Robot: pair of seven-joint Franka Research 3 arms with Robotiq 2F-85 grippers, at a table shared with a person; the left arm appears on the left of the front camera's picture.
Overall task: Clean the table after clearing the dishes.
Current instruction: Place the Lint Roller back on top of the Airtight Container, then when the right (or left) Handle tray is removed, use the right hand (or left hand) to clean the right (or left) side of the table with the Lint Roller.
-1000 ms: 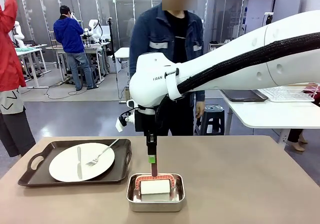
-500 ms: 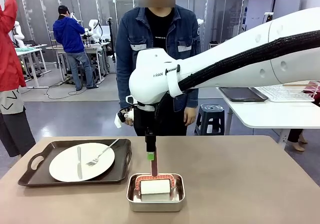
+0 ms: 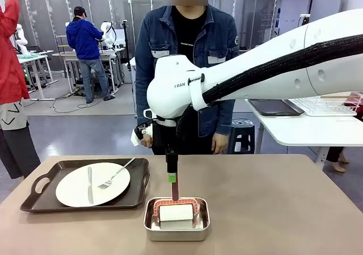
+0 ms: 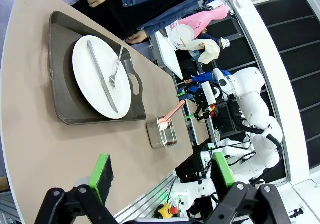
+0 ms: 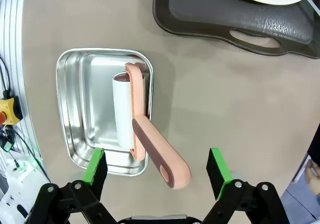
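Your right claw [image 3: 172, 172] hangs over the steel pan [image 3: 176, 232] in the middle of the table [image 3: 283, 209]. From the front you meet it edge-on, with one finger hiding the other, so that view will not tell you the gap. Go by the right wrist camera. There the green pads [image 5: 216, 166] stand wide apart, with the free end of the salmon handle [image 5: 160, 154] between them. Bare table shows on both sides of that end, so the claw is wide and grips nothing. The handle belongs to a lint roller [image 5: 121, 109] whose white roll lies along the pan's floor. One long side of the roll is covered by the handle's frame.

Your left claw [image 4: 162, 174] is wide too, with nothing between its pads. It looks along the table from near one edge, and its fingers are cut off by the bottom of the picture.

Of the dishes, you can see one white plate [image 3: 79, 189] with a knife [image 3: 89, 185] and a fork [image 3: 113, 177] lying on it. It sits on a dark tray [image 3: 140, 178] at the table's left. The tray is near the pan, with a strip of table between them. In the right wrist view the top edge cuts off most of the tray and all but a sliver of the plate.

The person at the far side is partly covered by the right arm. One hand [image 3: 218, 147] shows hanging down, and the other is hard to make out behind the wrist.
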